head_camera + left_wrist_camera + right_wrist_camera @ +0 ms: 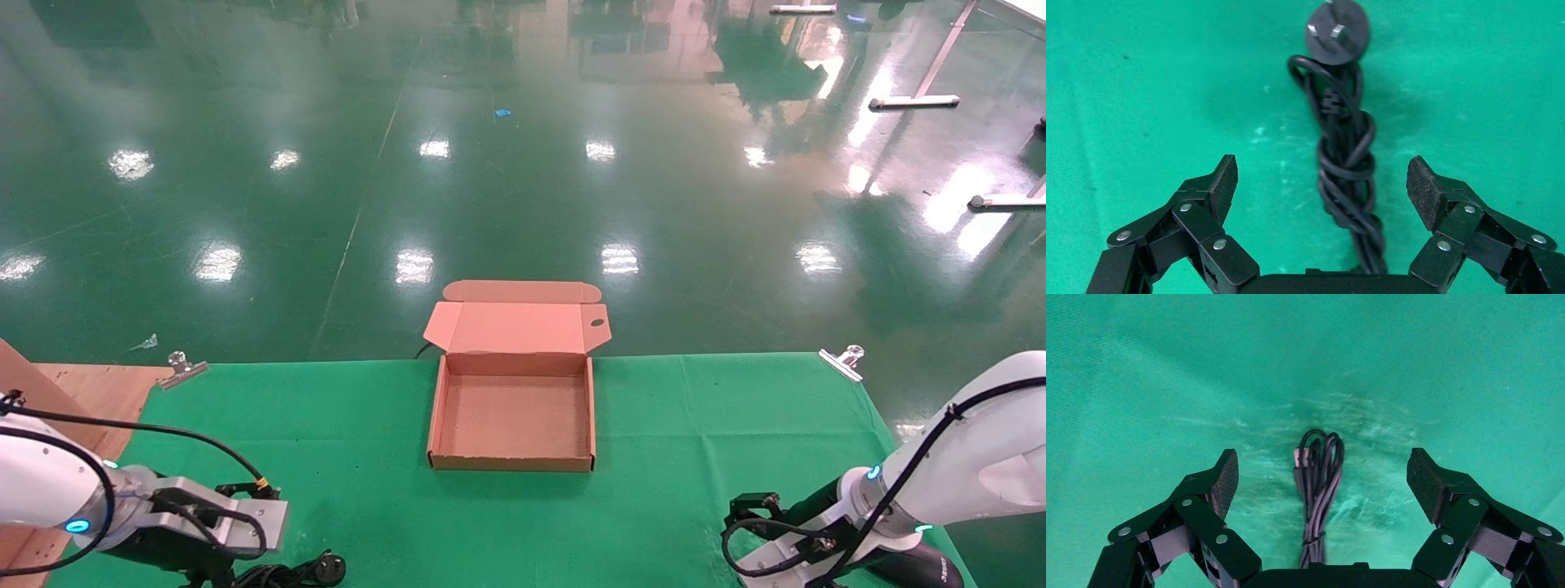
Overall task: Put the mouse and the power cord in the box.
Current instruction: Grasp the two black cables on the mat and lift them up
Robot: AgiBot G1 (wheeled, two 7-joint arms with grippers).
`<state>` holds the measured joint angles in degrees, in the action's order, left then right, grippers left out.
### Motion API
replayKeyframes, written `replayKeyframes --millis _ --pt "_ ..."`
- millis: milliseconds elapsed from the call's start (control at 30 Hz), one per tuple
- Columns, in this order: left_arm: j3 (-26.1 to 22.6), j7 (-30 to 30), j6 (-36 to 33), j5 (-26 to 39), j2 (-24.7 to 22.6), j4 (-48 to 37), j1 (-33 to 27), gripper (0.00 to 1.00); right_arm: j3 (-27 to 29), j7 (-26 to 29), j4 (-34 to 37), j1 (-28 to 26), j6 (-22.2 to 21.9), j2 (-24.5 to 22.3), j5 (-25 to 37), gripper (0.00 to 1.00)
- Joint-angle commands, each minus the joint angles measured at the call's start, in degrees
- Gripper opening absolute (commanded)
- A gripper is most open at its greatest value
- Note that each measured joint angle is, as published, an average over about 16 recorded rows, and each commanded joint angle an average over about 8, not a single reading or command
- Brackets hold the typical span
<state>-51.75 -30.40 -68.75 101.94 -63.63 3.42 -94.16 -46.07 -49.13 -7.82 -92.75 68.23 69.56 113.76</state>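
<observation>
The box (441, 408) lies open and empty at the middle of the green cloth, its lid (515, 325) folded back. The power cord (1347, 160) is a twisted black bundle with its plug (1337, 29) at the far end. My left gripper (1324, 180) hangs open just above it, one finger on each side, at the table's near left. The plug (327, 568) also shows in the head view. My right gripper (1324, 473) is open over the mouse's thin bundled cable (1319, 478) at the near right. The mouse (932, 566) is a black oval half hidden under the right arm.
Metal clips (181, 367) (843, 361) pin the cloth at the far corners. A wooden board (82, 392) sticks out at the left. Beyond the table's far edge is the shiny green floor. Bare cloth lies between each gripper and the box.
</observation>
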Motion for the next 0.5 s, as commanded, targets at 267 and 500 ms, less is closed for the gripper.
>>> replayKeyframes --millis 267,500 --pt "0.29 -1.2 0.0 -0.44 0.06 -1.46 0.05 0.0 -0.12 -2.03 3.15 -0.93 -1.47 0.81 0.23 0.03" --pt "0.39 -1.9 1.19 -0.55 0.31 -2.11 0.25 0.0 -0.06 -3.17 4.63 -1.16 -2.19 1.22 0.16 0.0"
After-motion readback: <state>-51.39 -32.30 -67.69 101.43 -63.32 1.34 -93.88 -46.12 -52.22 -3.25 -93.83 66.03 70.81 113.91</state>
